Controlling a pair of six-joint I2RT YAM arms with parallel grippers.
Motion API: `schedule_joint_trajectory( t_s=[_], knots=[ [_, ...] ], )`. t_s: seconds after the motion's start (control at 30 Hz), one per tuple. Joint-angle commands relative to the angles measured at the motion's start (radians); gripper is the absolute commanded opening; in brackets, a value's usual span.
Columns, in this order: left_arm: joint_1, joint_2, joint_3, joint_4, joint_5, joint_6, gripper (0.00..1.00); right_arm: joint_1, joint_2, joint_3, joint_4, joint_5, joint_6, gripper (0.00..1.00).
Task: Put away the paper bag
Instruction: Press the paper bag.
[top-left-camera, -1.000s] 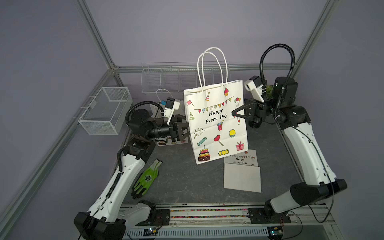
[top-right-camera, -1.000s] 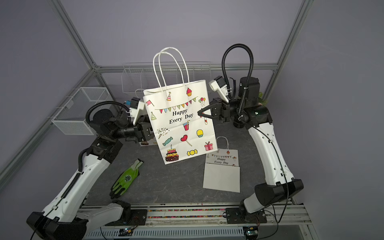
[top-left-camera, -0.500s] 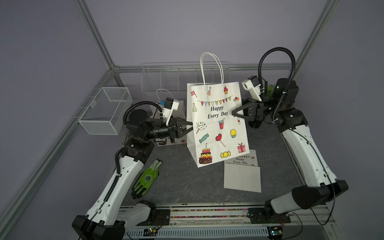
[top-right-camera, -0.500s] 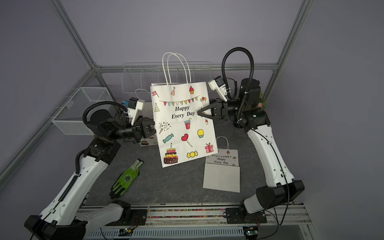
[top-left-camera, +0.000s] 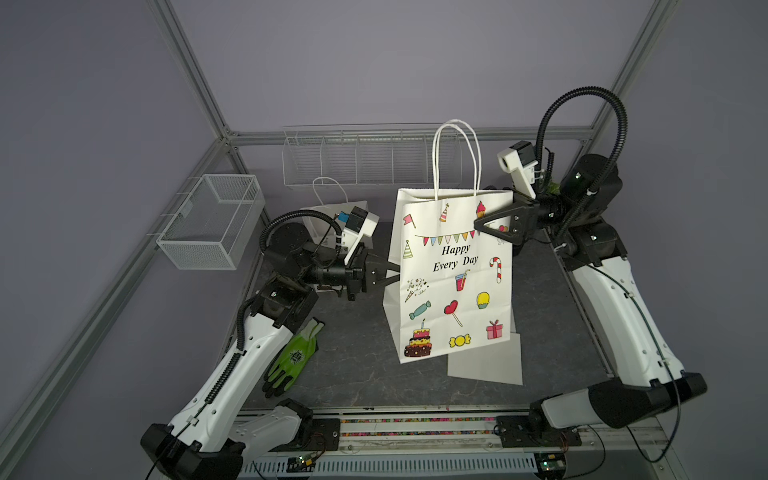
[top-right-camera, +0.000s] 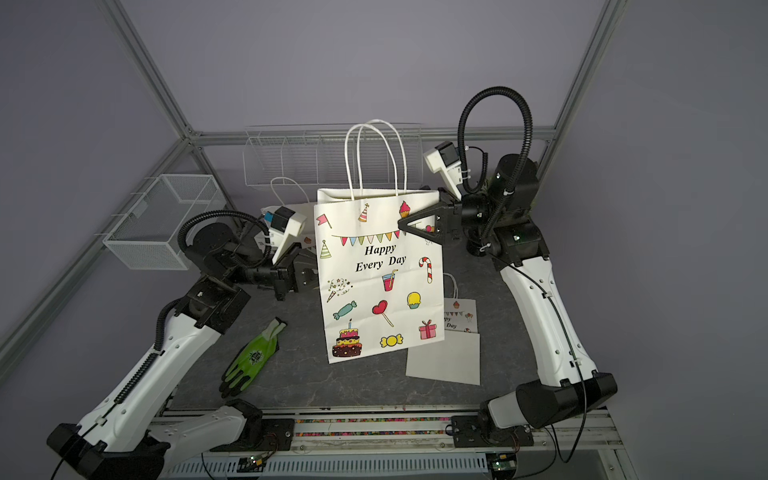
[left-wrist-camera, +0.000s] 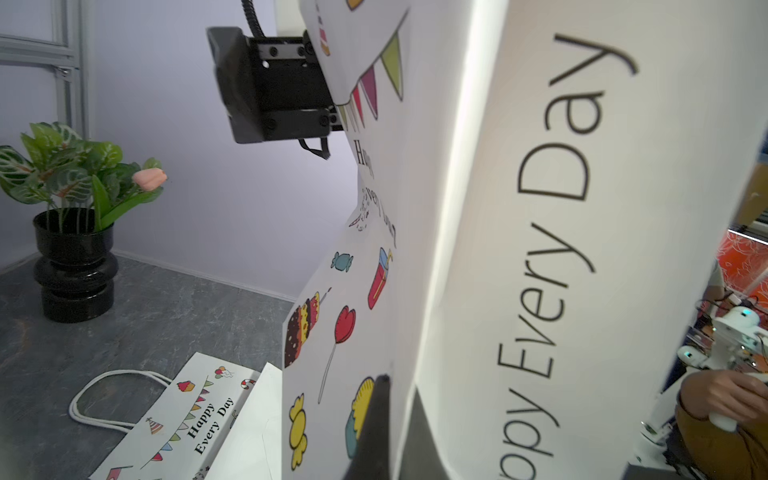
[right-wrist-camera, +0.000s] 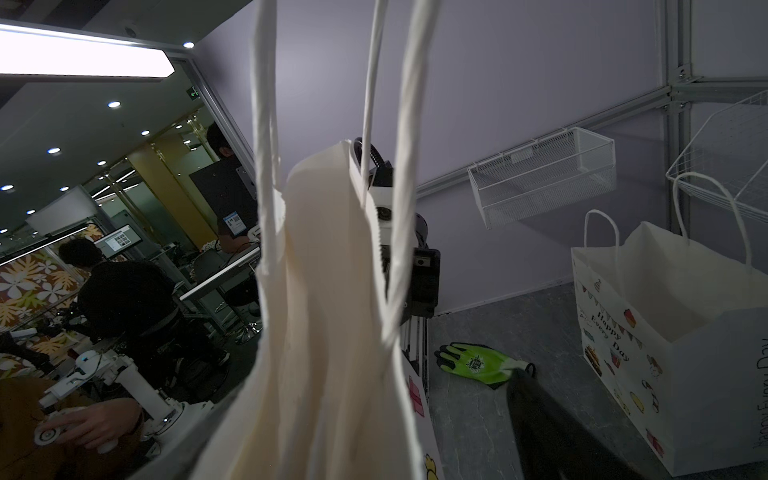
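Paper bag (top-left-camera: 453, 282): L fingers (top-left-camera: 374, 272) clamp side edge, R fingers (top-left-camera: 496, 213) apart by top corner.

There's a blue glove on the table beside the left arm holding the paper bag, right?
Almost: the glove is green, not blue; both top views show it. It lies on the table beside the left arm holding the paper bag.

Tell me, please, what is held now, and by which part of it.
The left pincer is shut on the white printed paper bag, at its side edge, about mid-height. The right pincer is open, holding nothing.
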Motion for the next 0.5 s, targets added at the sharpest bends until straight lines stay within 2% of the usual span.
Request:
schedule_joint_trajectory(
  t_s=[0.0,0.1,0.17,0.23,0.37,0.47],
  knots=[
    [-0.013,-0.028,0.027,-0.045,0.040,0.065,0.03,0.004,0.007,-0.013,0.096,0.005,0.059,0.93],
    [-0.013,-0.011,0.042,-0.082,0.020,0.082,0.03,0.010,-0.013,-0.037,0.188,-0.007,0.131,0.74],
    [-0.013,0.007,0.059,-0.113,-0.007,0.099,0.03,0.018,-0.039,-0.062,0.201,-0.006,0.132,0.59],
    [-0.012,0.018,0.070,-0.121,-0.028,0.102,0.03,0.021,-0.068,-0.086,0.196,-0.011,0.121,0.49],
    [-0.012,0.026,0.077,-0.119,-0.060,0.093,0.03,0.022,-0.118,-0.121,0.107,-0.017,0.028,0.36],
    [-0.011,0.021,0.076,-0.117,-0.065,0.093,0.03,0.019,-0.133,-0.122,0.050,-0.021,-0.023,0.33]
  ],
)
